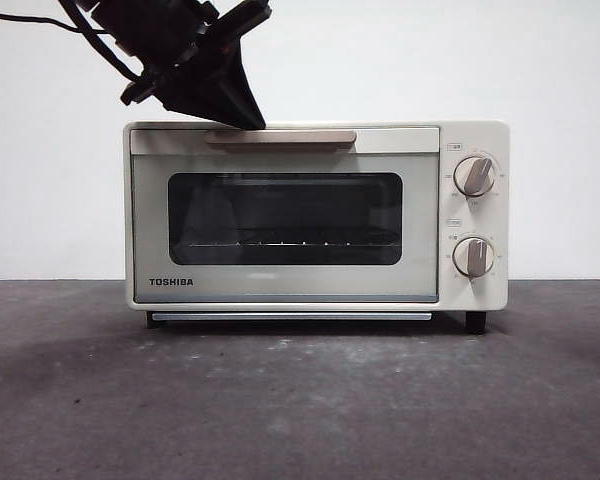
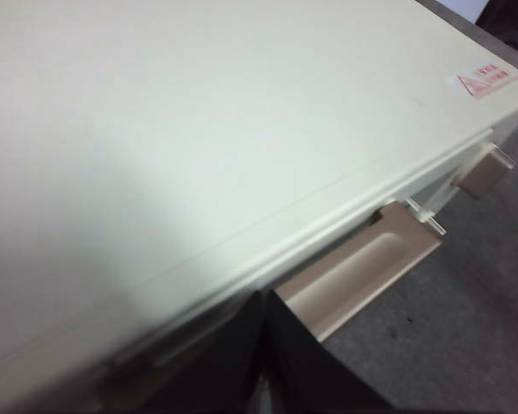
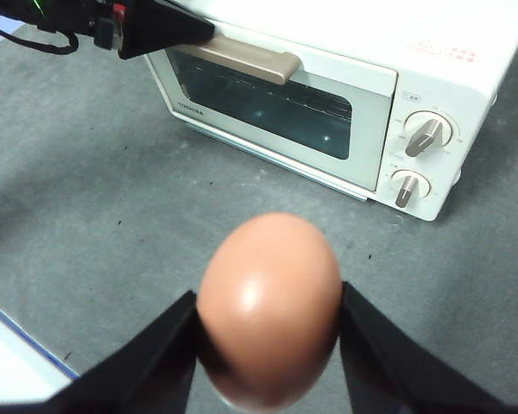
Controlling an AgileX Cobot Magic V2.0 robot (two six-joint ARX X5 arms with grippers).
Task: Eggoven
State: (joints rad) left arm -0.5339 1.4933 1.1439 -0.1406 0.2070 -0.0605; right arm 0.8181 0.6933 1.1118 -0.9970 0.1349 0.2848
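Observation:
The cream TOSHIBA toaster oven [image 1: 420,290] stands on the grey table with its dark glass door closed. My left gripper [image 1: 242,120] comes down from the upper left. Its black jaws are together, with their tip on the left part of the tan bar handle [image 1: 280,138]. The left wrist view shows the oven's top [image 2: 198,129] and the handle [image 2: 363,276] right at the jaws. My right gripper [image 3: 268,293] is shut on the orange-brown egg [image 3: 269,306] and holds it above the table in front of the oven [image 3: 432,52]. The right gripper is out of the front view.
Two knobs [image 1: 474,175] [image 1: 473,257] sit on the oven's right panel. Grey table [image 1: 300,400] stretches in front of the oven. A white wall stands behind. In the right wrist view the table's edge [image 3: 26,336] shows, with a blue line along it.

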